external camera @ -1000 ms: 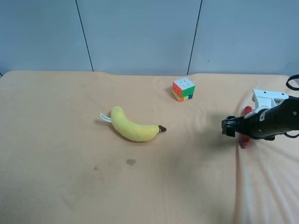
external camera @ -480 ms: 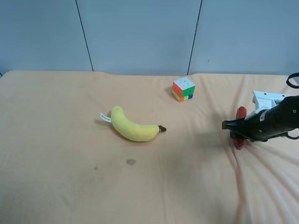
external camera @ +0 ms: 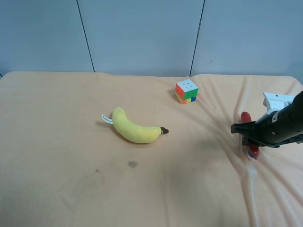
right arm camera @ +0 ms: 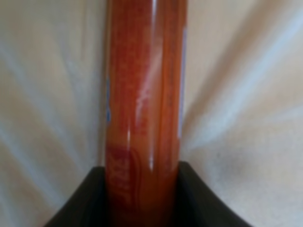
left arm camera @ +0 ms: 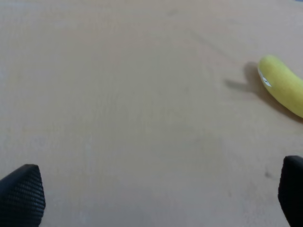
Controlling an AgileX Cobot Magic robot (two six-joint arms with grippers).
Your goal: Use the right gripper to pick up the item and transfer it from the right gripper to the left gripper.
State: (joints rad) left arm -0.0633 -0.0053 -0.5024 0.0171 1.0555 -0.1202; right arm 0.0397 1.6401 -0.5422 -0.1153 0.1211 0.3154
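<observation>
Presently, the red stick (external camera: 244, 117), lying near the desk (external camera: 71, 189) edge on the right arm's side, is clamped mid-length by the right gripper (external camera: 247, 131), so both ends are exposed for handover; the left gripper (left arm camera: 156, 203) is held wide apart, ready to receive.

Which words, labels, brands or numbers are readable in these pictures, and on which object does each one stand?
No text can be read.
On the shiny red sausage-shaped stick: blue prints, too blurred to read.
On the yellow plush banana: a white tag, too small.
On the white boxy housing: no mark legible.
</observation>
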